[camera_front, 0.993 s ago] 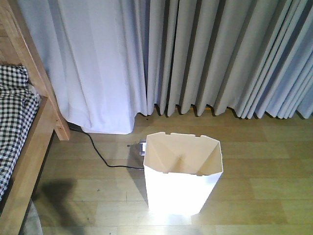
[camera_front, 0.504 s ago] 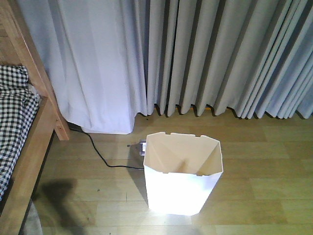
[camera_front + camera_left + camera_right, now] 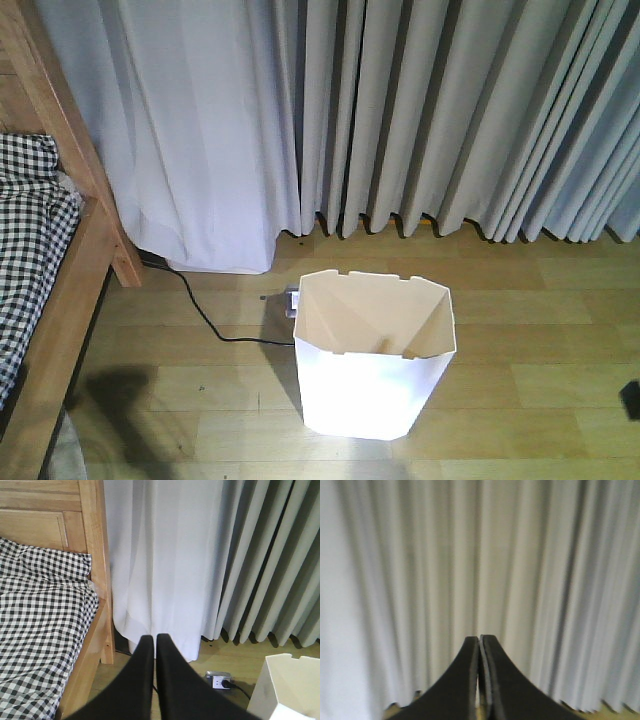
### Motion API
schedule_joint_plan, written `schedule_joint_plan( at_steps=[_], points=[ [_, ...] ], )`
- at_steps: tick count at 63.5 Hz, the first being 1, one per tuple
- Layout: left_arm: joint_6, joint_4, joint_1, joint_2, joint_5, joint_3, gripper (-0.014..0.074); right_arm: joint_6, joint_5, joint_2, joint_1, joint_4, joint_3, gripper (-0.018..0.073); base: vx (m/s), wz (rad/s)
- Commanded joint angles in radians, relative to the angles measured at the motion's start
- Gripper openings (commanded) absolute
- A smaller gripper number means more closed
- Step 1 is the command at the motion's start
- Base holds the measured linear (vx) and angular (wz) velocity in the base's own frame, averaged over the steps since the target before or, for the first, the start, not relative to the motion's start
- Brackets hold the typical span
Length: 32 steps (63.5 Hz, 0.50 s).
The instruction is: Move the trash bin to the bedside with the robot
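The bin (image 3: pixel 375 365) stands well right of the bed (image 3: pixel 60 290), ungripped, since both grippers (image 3: pixel 155 642) (image 3: pixel 480 642) are pressed together, empty.

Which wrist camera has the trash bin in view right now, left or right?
The left: the bin shows at its lower right corner, to the right of the shut left gripper. The right gripper, also shut, faces only curtains.

Front view high; wrist views curtainward
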Motion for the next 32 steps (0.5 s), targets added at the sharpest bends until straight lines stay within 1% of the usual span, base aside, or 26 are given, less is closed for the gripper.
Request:
schedule_joint_plan(
  at_steps=[1, 4, 7, 15, 20, 27, 32],
  points=[
    [-0.004, -0.002, -0.003, -0.014, -0.066, 0.003, -0.0006, 0.006, -0.113, -0.036, 0.013, 0.004, 0.021, -0.0009, 0.00, 0.00],
    [-0.004, -0.002, -0.003, -0.014, -0.066, 0.003, -0.0006, 0.007, -0.146, -0.065, 0.012, 0.016, 0.054, -0.0009, 0.00, 0.00],
    [-0.004, -0.002, -0.003, -0.014, -0.066, 0.003, -0.0006, 0.007, -0.108, -0.103, 0.012, 0.034, 0.053, -0.0009, 0.00, 0.00],
    [-0.004, -0.002, -0.003, -0.014, -0.066, 0.003, -0.0006, -0.016, -0.092, -0.124, 0.012, 0.040, 0.053, -0.0009, 0.00, 0.00],
    [-0.004, -0.002, -0.003, -0.014, -0.066, 0.003, -0.0006, -0.034, -0.091, -0.124, 0.012, 0.070, 0.053, -0.0009, 0.00, 0.00],
    [-0.004, -0.002, -0.003, -0.014, -0.066, 0.003, -0.0006, -0.089, -0.091, -0.124, 0.012, 0.149, 0.053, -0.0009, 0.00, 0.00],
    [-0.004, -0.002, -0.003, -0.014, -0.066, 0.003, -0.0006, -0.094, -0.091, -0.124, 0.012, 0.150, 0.053, -0.0009, 0.00, 0.00]
  ],
)
